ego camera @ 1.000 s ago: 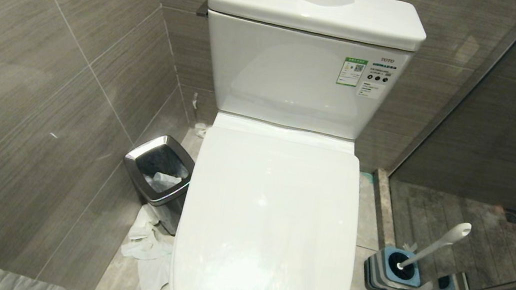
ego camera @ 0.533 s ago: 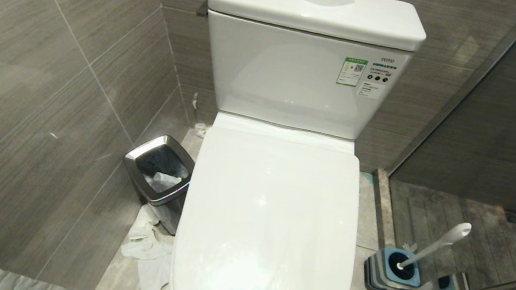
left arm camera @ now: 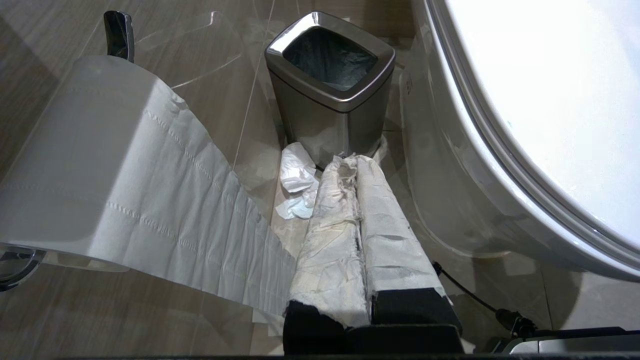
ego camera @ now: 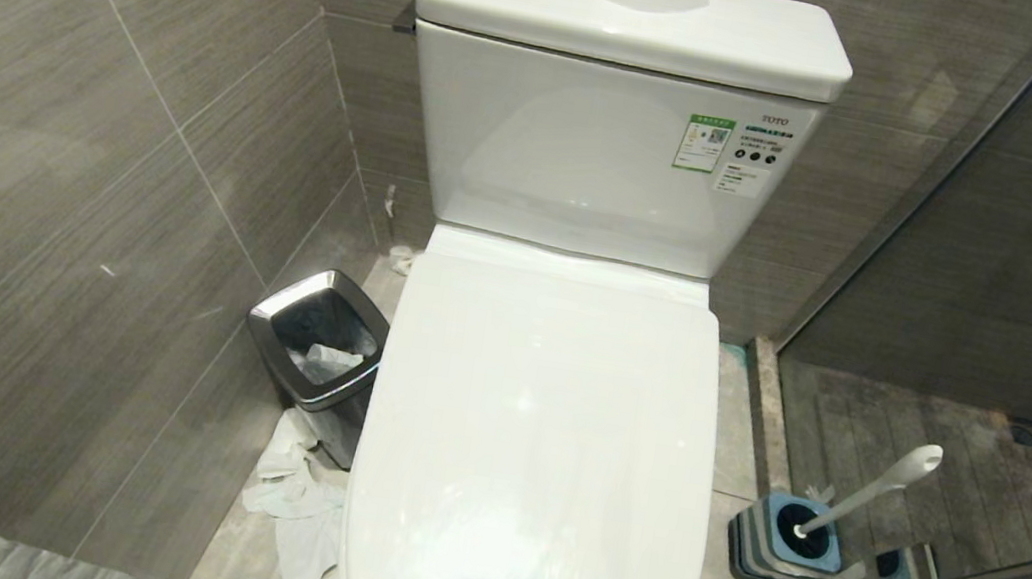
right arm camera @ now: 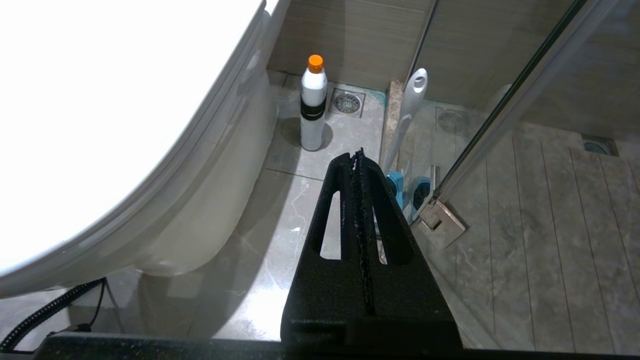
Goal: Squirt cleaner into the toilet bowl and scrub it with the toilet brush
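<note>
Both grippers empty, pressed closed: right gripper (right arm camera: 358,156) well short of toilet brush (right arm camera: 407,107).

A small tiled bathroom. A white toilet (ego camera: 549,415) with its lid shut and a tank (ego camera: 614,132) behind fills the middle. Grey tiled walls (ego camera: 72,146) close in on the left, where a steel-rimmed bin (ego camera: 317,337) stands on the floor. On the right, a toilet brush (ego camera: 871,491) sits in its blue holder (ego camera: 784,539) beside a glass shower partition (ego camera: 1014,198). A toilet paper roll (left arm camera: 95,165) hangs nearby.
</note>
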